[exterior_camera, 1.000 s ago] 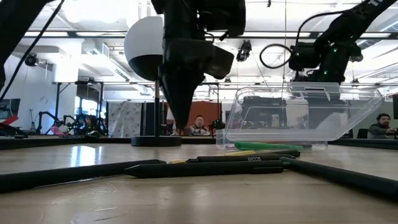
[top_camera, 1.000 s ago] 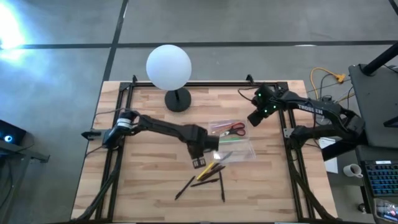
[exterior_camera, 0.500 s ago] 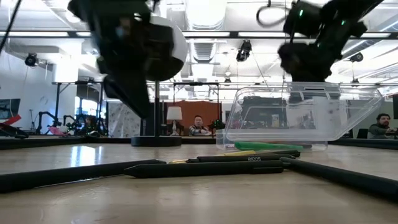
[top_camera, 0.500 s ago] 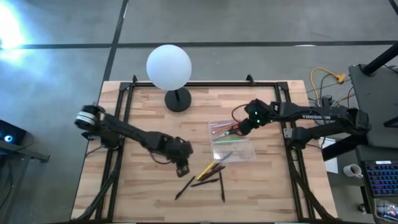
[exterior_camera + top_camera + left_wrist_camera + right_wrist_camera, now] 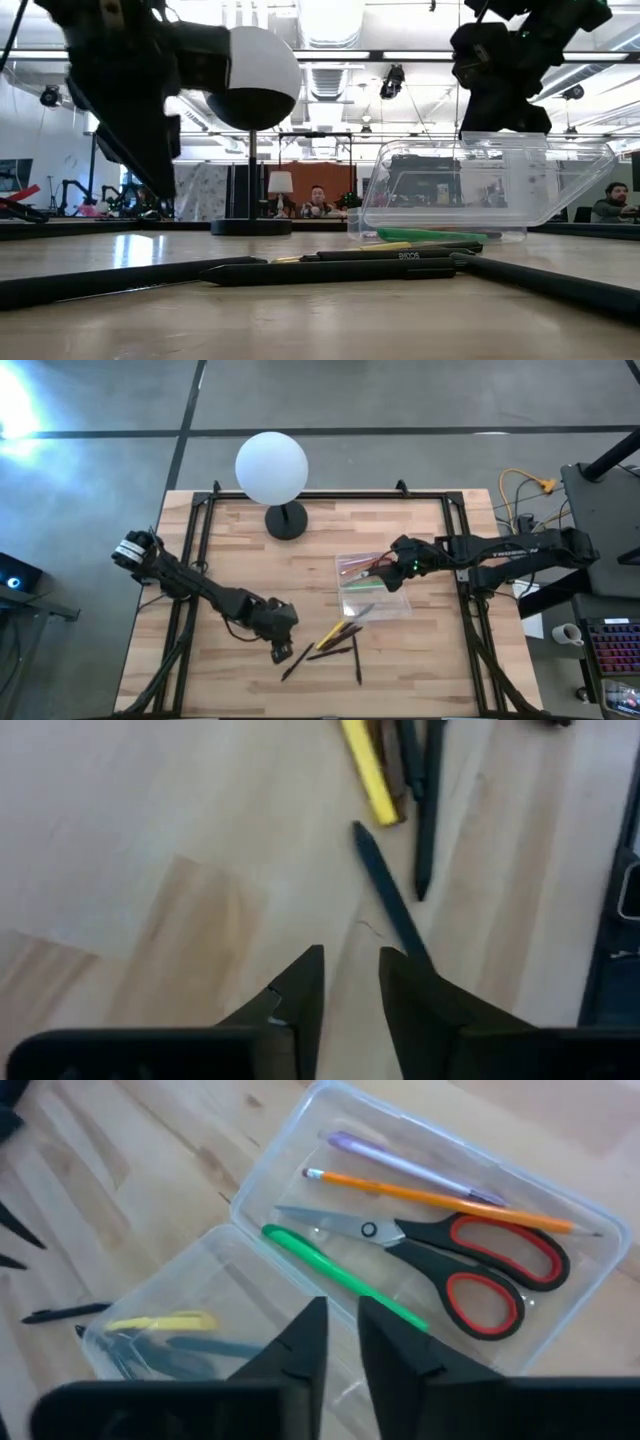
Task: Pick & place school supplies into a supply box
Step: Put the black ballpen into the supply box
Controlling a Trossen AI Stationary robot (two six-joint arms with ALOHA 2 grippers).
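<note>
Left gripper point(image 5: 281, 653) hangs low over the table point(image 5: 230, 550) near a dark pen point(image 5: 296, 661); its wrist cam shows fingers point(image 5: 300, 990) w/ only a narrow gap, nothing held, pen point(image 5: 392, 907) just ahead beside a yellow pencil point(image 5: 366, 772). Right gripper point(image 5: 392, 570) sits above the clear box point(image 5: 372, 585); fingers point(image 5: 305, 1335) nearly closed, empty. Only the right wrist cam shows the box contents clearly: red-handled scissors point(image 5: 470, 1265), green marker point(image 5: 340, 1275), orange pencil point(image 5: 440, 1200), pink pen point(image 5: 400, 1165). Overhead shows the loose pens point(image 5: 335, 652) on the wood in front of the box. Low cam shows the box lid point(image 5: 490, 185) standing open, and the globe lamp point(image 5: 250, 80) behind.
</note>
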